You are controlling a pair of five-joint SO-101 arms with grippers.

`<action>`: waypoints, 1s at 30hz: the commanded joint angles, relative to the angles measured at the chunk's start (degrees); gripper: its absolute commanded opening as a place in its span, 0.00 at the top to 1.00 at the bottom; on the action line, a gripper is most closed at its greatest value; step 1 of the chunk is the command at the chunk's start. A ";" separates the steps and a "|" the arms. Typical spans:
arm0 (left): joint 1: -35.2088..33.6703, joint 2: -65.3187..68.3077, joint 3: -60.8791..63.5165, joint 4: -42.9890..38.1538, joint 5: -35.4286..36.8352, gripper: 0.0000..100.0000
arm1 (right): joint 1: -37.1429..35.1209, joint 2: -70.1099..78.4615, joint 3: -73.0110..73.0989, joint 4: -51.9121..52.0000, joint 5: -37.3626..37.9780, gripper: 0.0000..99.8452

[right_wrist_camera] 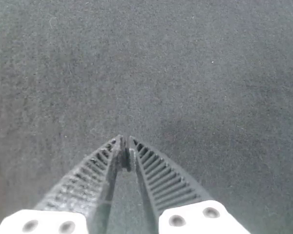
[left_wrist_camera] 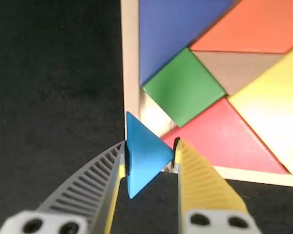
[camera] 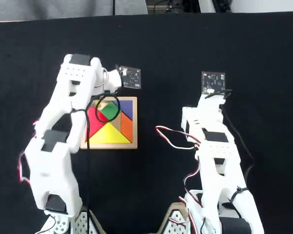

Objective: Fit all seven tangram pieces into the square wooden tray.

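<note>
The square wooden tray (camera: 133, 124) lies left of the table's middle and holds red, yellow, green, dark blue and orange pieces. My left gripper (left_wrist_camera: 149, 151) is shut on a small light blue triangle (left_wrist_camera: 142, 155), held over the tray's rim (left_wrist_camera: 130, 73) at a corner. Beside it in the tray are the green square (left_wrist_camera: 185, 87), the red triangle (left_wrist_camera: 219, 136), the dark blue piece (left_wrist_camera: 178, 29), the orange piece (left_wrist_camera: 254, 27) and the yellow triangle (left_wrist_camera: 273, 112). A small bare wooden gap (left_wrist_camera: 151, 114) shows at that corner. My right gripper (right_wrist_camera: 125, 148) is shut over bare black cloth, holding nothing.
Black cloth (camera: 210, 44) covers the whole table. The left arm (camera: 63, 126) overhangs the tray's left part in the high view. The right arm (camera: 215, 146) stands to the right of the tray, a red and white cable (camera: 171, 139) looping from it.
</note>
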 commanded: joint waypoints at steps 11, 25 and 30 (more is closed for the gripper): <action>-0.31 11.78 -22.37 14.15 -1.32 0.87 | -0.97 -2.24 -3.03 -1.32 0.62 0.99; -1.10 12.31 -22.64 14.59 1.85 0.76 | -0.97 -2.15 -3.03 -1.32 0.70 0.99; -1.36 11.78 -23.69 14.42 1.93 0.76 | -0.97 -2.24 -3.03 -1.32 0.70 0.99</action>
